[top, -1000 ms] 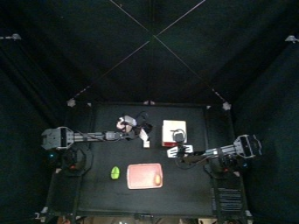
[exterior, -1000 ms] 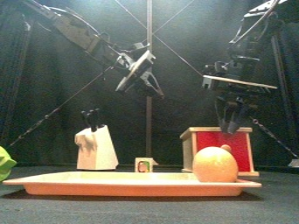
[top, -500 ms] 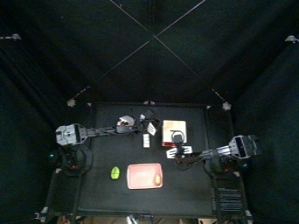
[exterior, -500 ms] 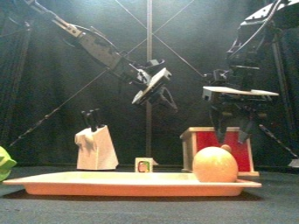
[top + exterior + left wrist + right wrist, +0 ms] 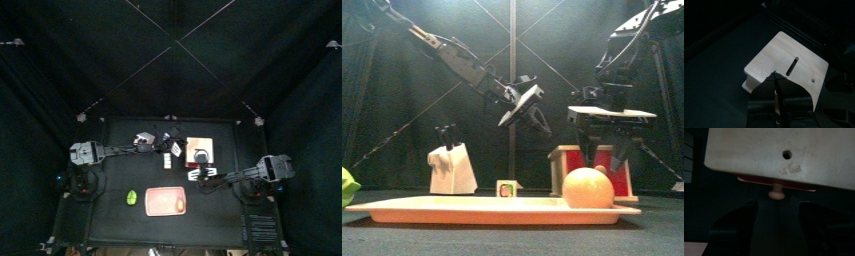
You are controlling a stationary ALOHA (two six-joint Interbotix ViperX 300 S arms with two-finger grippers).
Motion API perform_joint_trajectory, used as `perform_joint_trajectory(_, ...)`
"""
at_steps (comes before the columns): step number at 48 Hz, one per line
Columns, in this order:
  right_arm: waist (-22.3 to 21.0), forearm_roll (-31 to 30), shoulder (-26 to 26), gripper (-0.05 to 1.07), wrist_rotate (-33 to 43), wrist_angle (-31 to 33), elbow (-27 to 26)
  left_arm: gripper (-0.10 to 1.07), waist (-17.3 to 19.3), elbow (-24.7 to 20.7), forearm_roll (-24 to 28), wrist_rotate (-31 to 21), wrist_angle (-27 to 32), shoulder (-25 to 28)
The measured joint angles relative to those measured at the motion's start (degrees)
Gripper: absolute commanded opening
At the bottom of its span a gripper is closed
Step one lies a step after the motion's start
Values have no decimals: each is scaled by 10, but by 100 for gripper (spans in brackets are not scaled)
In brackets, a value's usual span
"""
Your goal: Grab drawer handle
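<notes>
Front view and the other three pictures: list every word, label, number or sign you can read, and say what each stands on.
None can be read in any view.
The small cube beside the red-fronted drawer box bears a mark, too small and blurred to read.
The box's wooden top shows only a slot and a hole.

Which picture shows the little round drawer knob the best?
The right wrist view: the small round wooden knob sits large, mid-frame, under the pale wooden box top. In the front view it just peeks out above the orange; the top and left wrist views show only the box's top.
</notes>
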Motion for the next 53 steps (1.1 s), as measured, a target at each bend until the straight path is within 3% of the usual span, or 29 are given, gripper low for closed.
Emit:
perform_joint_trajectory(23, -9, -5, 5, 89, 1, -2, 0, 30, 0, -29, -15, -2, -22, 51)
perform_joint_trajectory(53, -29, -11, 24, 85, 1, -19, 0, 30, 0, -27, -43, -1, -22, 56)
